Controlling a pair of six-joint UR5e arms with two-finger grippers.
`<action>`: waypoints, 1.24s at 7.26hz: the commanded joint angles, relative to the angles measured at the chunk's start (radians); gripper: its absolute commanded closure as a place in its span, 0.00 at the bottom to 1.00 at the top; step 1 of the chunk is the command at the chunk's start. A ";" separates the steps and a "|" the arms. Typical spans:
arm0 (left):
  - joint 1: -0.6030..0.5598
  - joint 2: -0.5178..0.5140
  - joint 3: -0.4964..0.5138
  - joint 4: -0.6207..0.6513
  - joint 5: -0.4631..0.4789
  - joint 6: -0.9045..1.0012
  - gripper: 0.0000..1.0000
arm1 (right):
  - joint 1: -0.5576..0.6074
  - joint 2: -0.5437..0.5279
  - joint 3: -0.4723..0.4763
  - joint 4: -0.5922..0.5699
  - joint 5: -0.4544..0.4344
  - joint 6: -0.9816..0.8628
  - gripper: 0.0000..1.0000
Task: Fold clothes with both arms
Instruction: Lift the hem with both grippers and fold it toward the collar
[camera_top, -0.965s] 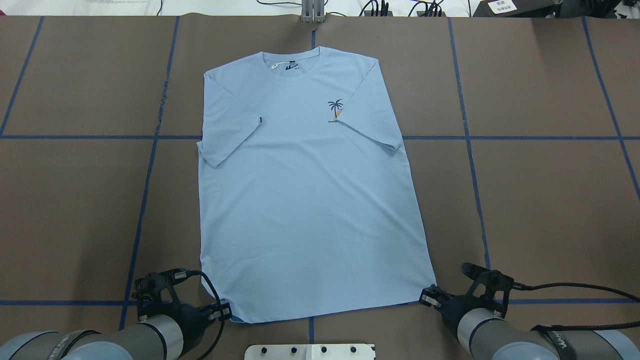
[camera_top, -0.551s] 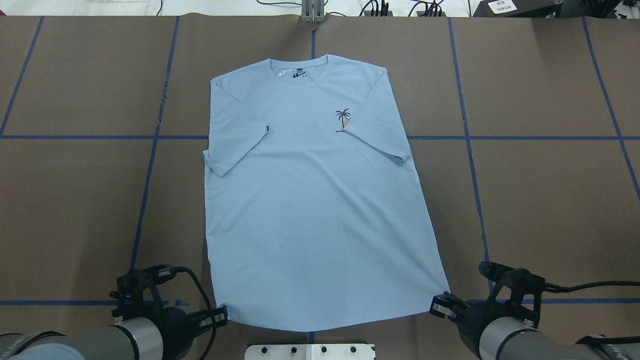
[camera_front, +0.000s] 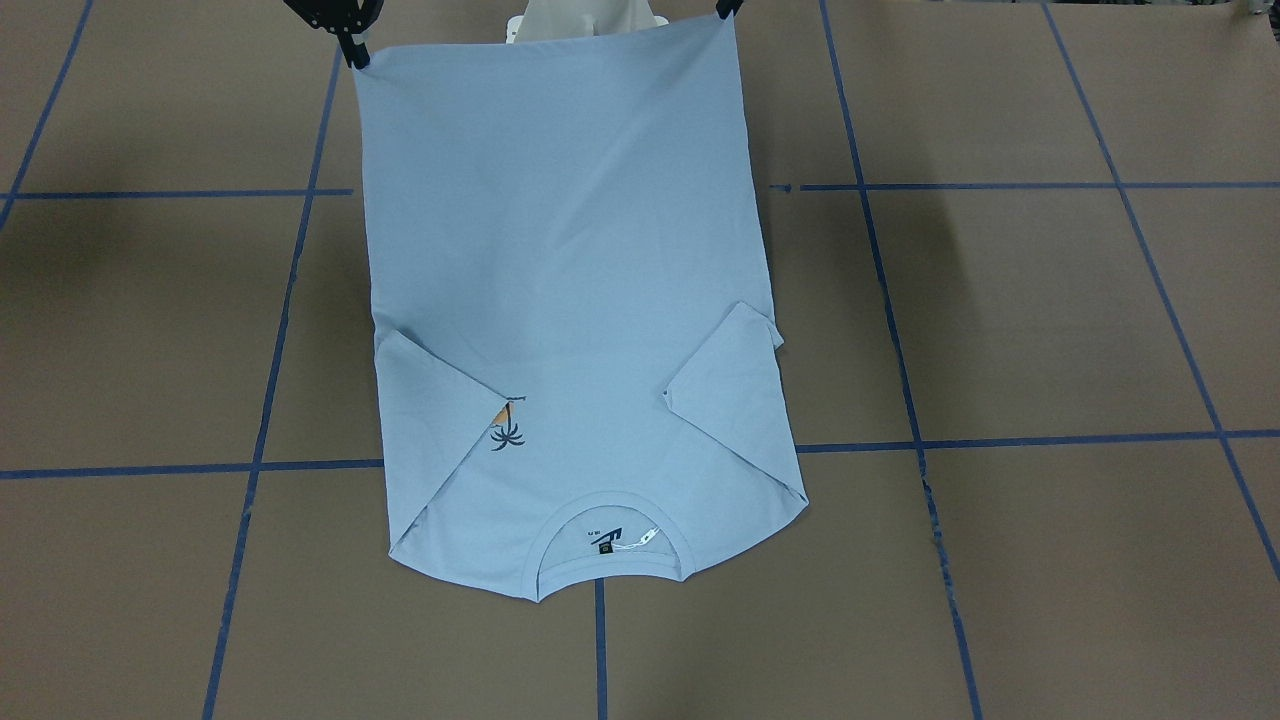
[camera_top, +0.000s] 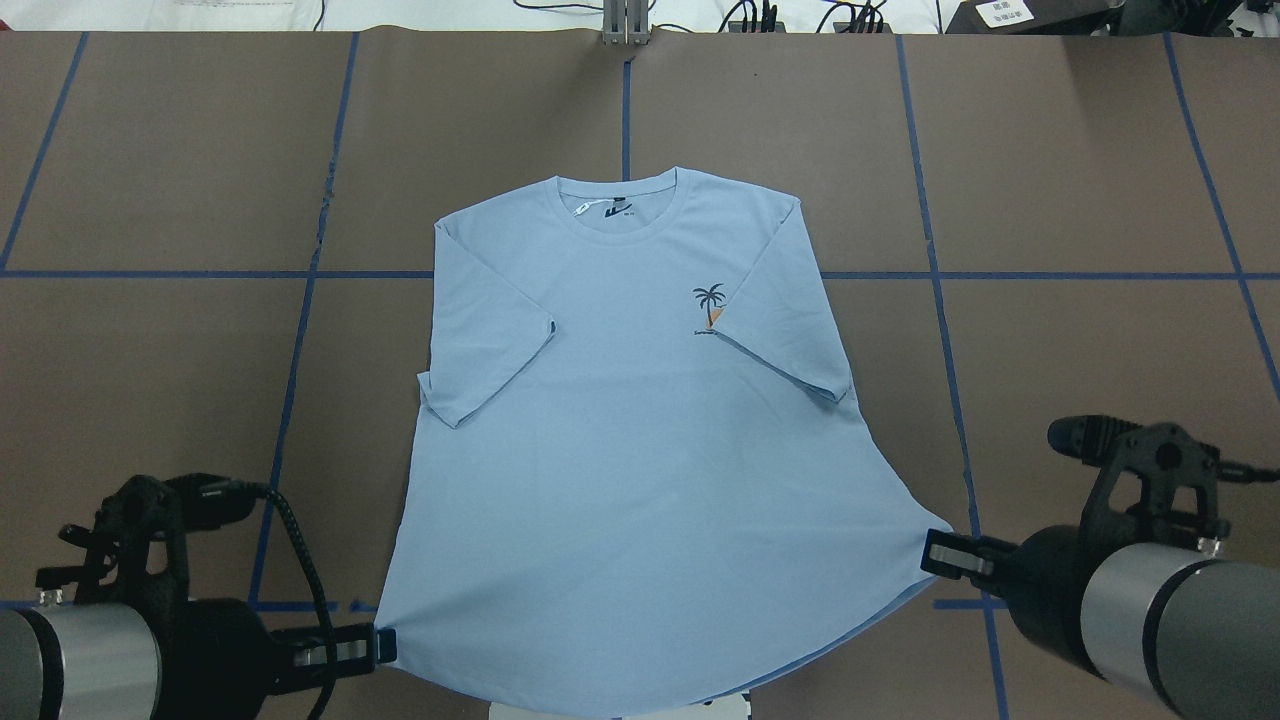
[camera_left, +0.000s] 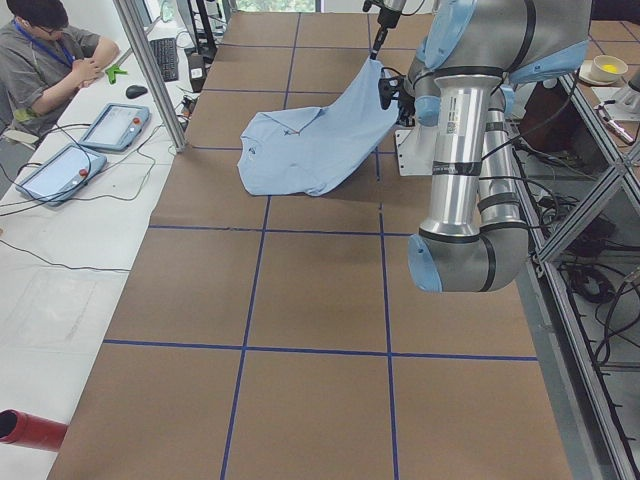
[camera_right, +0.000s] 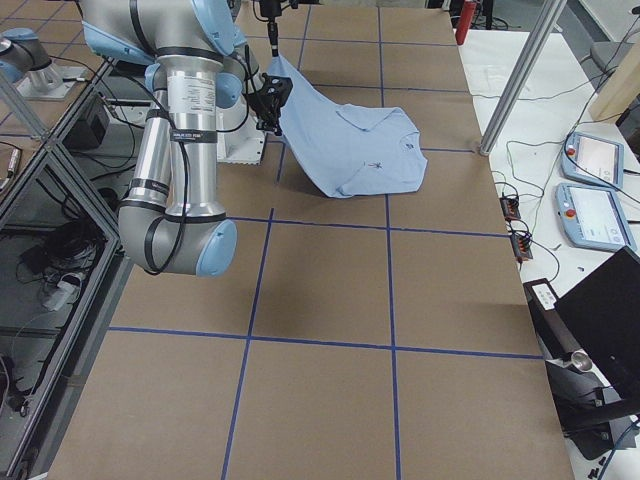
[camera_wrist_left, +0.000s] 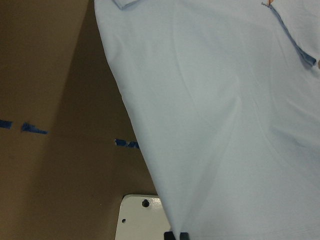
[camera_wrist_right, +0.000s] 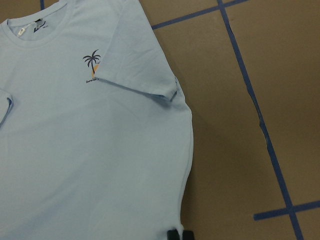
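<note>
The light blue T-shirt (camera_top: 630, 440) lies face up, its collar (camera_top: 615, 205) away from me and both sleeves folded inward. The palm print (camera_top: 710, 305) sits beside the folded sleeve. My left gripper (camera_top: 385, 645) is shut on the hem's left corner. My right gripper (camera_top: 930, 555) is shut on the right corner. The hem end hangs raised above the table while the collar end (camera_front: 610, 545) rests on it, as the slope of the shirt (camera_left: 310, 140) shows. In the wrist views, cloth (camera_wrist_left: 225, 125) (camera_wrist_right: 90, 150) runs out from the fingertips.
Brown paper with blue tape lines (camera_top: 290, 400) covers the table. The white base plate (camera_wrist_left: 140, 220) sits under the raised hem. A person (camera_left: 50, 50) sits at a side desk with tablets (camera_left: 60, 170). Cables (camera_top: 800, 15) line the far edge.
Both grippers have risen nearly straight up. The hem has lifted off the table and the whole shirt has slid toward me.
</note>
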 joint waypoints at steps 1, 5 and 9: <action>-0.250 -0.158 0.151 0.031 -0.094 0.226 1.00 | 0.303 0.161 -0.136 -0.009 0.185 -0.250 1.00; -0.564 -0.323 0.489 0.026 -0.200 0.486 1.00 | 0.597 0.433 -0.568 0.004 0.335 -0.448 1.00; -0.634 -0.427 0.910 -0.234 -0.188 0.550 1.00 | 0.620 0.533 -1.010 0.338 0.300 -0.459 1.00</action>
